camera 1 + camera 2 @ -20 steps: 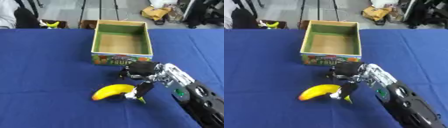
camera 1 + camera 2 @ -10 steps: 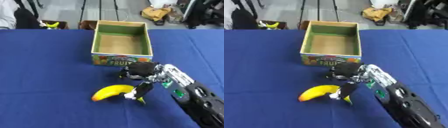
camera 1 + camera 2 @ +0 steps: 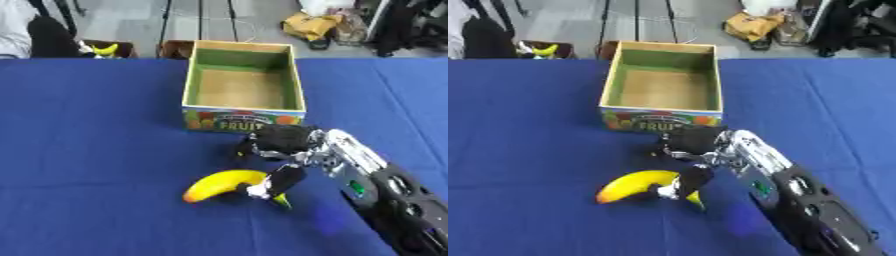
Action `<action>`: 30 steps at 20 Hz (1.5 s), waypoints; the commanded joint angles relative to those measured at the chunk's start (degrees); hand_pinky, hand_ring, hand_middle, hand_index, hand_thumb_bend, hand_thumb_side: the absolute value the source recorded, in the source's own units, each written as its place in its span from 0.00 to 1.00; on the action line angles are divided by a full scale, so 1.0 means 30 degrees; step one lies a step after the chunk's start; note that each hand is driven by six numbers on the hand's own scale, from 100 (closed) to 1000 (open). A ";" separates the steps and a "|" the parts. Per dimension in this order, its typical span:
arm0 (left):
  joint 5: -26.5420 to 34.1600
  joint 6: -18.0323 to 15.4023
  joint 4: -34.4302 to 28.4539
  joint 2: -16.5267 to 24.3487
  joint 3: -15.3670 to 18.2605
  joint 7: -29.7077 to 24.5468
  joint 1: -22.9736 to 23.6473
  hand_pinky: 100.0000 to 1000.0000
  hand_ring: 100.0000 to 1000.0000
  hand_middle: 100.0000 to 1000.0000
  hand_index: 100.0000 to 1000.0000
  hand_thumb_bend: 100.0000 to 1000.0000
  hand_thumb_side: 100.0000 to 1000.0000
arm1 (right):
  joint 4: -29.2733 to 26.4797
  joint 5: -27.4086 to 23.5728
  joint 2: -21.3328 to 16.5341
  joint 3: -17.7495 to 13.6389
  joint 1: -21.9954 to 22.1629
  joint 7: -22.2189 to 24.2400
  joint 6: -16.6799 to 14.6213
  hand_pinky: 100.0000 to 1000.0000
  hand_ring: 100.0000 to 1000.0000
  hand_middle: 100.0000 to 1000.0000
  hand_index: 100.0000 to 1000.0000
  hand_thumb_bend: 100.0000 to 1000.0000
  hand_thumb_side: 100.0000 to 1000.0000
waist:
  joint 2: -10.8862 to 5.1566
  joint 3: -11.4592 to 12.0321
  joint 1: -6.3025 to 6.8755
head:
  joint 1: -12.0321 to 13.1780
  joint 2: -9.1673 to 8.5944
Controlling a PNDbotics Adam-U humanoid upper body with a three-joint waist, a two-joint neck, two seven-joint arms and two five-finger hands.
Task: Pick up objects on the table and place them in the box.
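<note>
A yellow banana [image 3: 219, 184] lies on the blue table [image 3: 96, 150], in front of the box. My right hand [image 3: 282, 141] hovers over the banana's right end. Its thumb [image 3: 280, 181] reaches down across the banana near the stem. Its fingers [image 3: 243, 149] point down just behind the banana, with a gap between them and the fruit. The hand is open around that end and the banana rests on the cloth. The open cardboard fruit box [image 3: 243, 120], green inside, stands just beyond the hand with nothing in it. My left hand is out of view.
The right forearm [image 3: 385, 195] runs in from the lower right corner. Beyond the table's far edge are another banana [image 3: 105, 49] in a small box, tripod legs and bags on the floor. Bare blue cloth lies to the left.
</note>
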 commanded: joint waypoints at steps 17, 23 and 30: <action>-0.0155 -0.0056 -0.0363 0.0087 0.0016 -0.0118 -0.0275 0.36 0.35 0.42 0.59 0.00 1.00 | 0.0661 0.0412 -0.0040 -0.0164 -0.0480 0.0168 -0.0537 0.68 0.75 0.54 0.80 0.28 0.84 | -0.0029 0.0212 0.0080 | -0.0157 -0.0377; -0.0168 -0.0062 -0.0363 0.0047 0.0010 -0.0150 -0.0320 0.36 0.35 0.42 0.59 0.00 1.00 | 0.0817 0.0744 0.0030 -0.0153 -0.0514 -0.0302 -0.0651 0.67 0.74 0.52 0.79 0.27 0.82 | 0.0077 0.0278 0.0065 | -0.0163 -0.0419; -0.0187 -0.0056 -0.0363 0.0012 0.0021 -0.0164 -0.0331 0.36 0.35 0.42 0.59 0.00 1.00 | 0.0999 0.1259 0.0082 -0.0094 -0.0467 -0.0744 -0.0888 0.67 0.74 0.52 0.79 0.27 0.79 | 0.0120 0.0281 0.0065 | -0.0083 -0.0525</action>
